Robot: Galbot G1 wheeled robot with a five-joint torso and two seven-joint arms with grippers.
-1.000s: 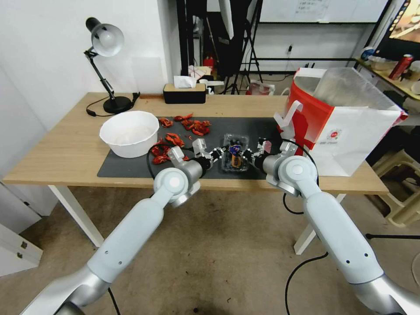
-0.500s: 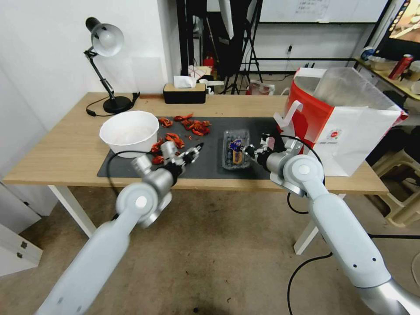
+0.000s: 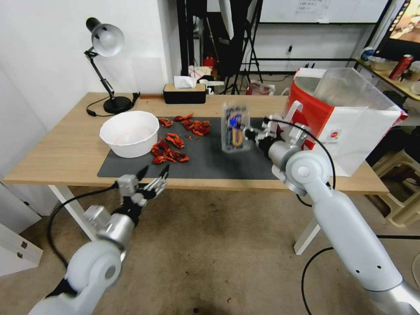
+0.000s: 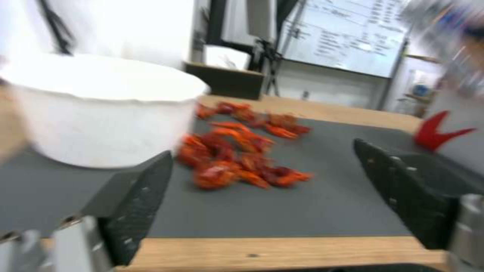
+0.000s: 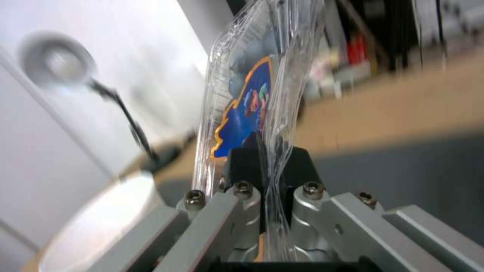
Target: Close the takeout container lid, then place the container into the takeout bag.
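Takeout container (image 3: 235,127) in head view: clear clamshell, lid (image 3: 236,124) shut with a blue-orange sticker, tipped up on edge and lifted off the dark mat (image 3: 218,162), at about 9 o'clock from the takeout bag (image 3: 345,118). My right gripper (image 3: 250,132) pinches its edge. My left gripper (image 3: 153,173) hangs fingers spread, just off the table's (image 3: 65,148) front edge at 6 o'clock from the white bowl (image 3: 130,132).

Left wrist view: spread fingers (image 4: 136,196), white bowl, red crayfish pieces (image 4: 237,151) on mat.

Right wrist view: black pads (image 5: 247,162) clamp the clear plastic; contents unclear.
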